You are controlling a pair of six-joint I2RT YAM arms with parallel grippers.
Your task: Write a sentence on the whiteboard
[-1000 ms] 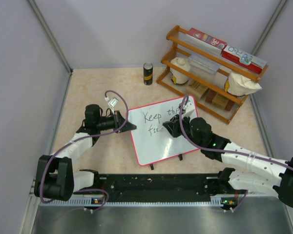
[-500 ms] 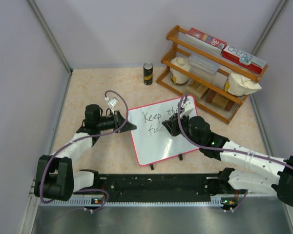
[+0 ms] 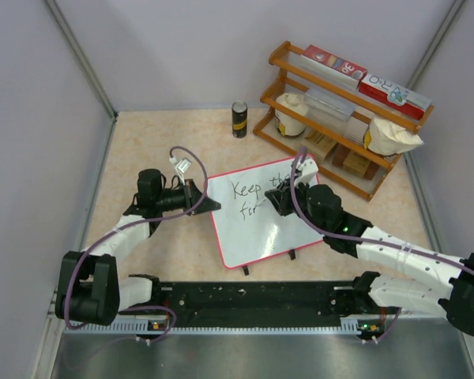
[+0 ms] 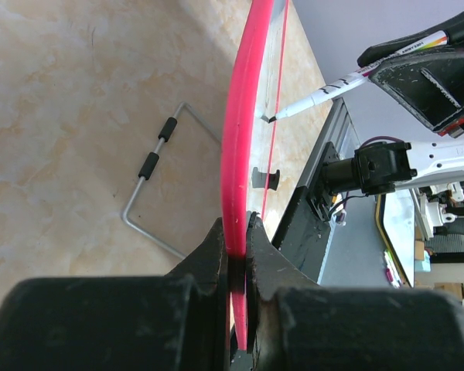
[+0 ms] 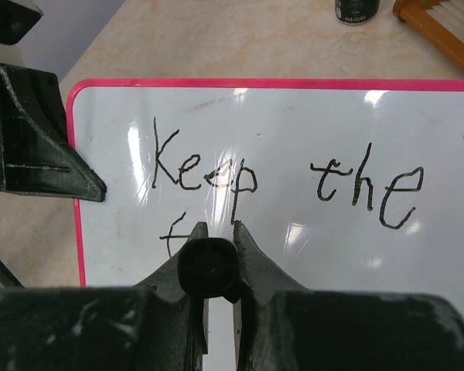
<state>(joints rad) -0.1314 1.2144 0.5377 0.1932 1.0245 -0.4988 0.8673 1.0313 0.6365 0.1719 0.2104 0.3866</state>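
Our whiteboard stands propped on the table, with the left gripper pinched tight on its edge. The right gripper is clamped around the marker, tip at the board. The sentence reads "Keep the", with a second line barely begun; we judge that more remains.

Right gripper pinches the black marker over the whiteboard; the sentence reads "Keep the" up top, with a few letters starting with "f" below, just left of the fingers.
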